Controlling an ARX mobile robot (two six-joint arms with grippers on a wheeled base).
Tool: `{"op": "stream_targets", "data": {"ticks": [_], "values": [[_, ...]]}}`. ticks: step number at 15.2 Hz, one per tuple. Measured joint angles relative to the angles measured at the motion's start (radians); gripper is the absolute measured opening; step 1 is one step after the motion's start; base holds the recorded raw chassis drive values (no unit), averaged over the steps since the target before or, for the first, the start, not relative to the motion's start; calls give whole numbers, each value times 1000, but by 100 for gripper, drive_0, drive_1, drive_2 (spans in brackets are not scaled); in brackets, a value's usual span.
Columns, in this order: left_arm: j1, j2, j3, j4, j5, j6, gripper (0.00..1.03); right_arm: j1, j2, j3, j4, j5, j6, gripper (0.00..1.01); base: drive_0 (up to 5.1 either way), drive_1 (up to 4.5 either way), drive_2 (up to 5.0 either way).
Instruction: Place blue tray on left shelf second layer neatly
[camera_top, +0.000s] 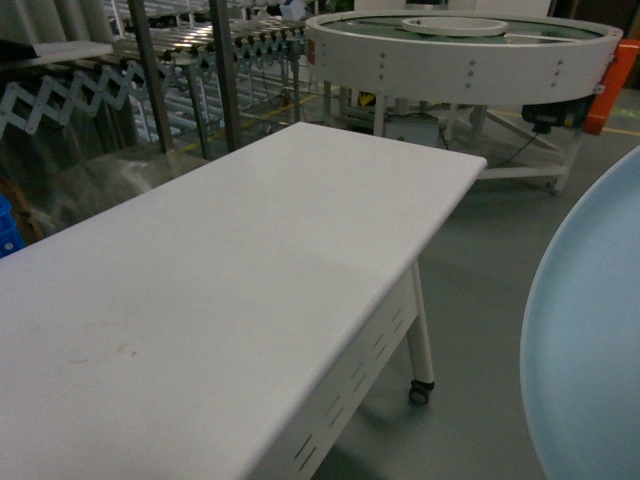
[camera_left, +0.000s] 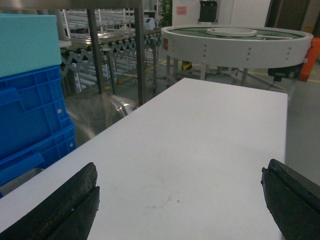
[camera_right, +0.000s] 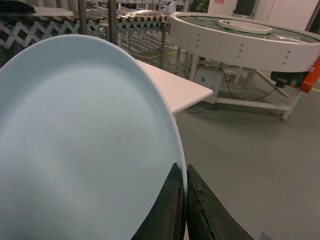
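The blue tray (camera_right: 80, 145) is pale sky-blue and glossy and fills the left of the right wrist view, held on edge. My right gripper (camera_right: 184, 172) is shut on the tray's rim, one black finger on each side. In the head view the tray (camera_top: 590, 340) bulges in from the right edge, off the table and above the floor; the gripper itself is out of that view. My left gripper (camera_left: 180, 185) hangs open over the white table (camera_left: 200, 130), its two black fingers (camera_left: 75, 200) far apart with nothing between them. No shelf layer can be made out clearly.
A long white table on castors (camera_top: 230, 290) runs ahead. Metal racking with roller conveyors (camera_top: 200, 60) stands behind it at the left. Stacked dark-blue crates (camera_left: 30, 115) sit left of the table. A round white conveyor (camera_top: 460, 50) stands at the back right over grey floor (camera_top: 480, 270).
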Motion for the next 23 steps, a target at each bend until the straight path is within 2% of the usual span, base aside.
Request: {"op": "stream_targets", "data": {"ticks": [23], "values": [[0, 0, 0, 0, 0, 0, 98, 0, 0, 0, 0, 0, 0, 2, -145, -145, -145]]}}
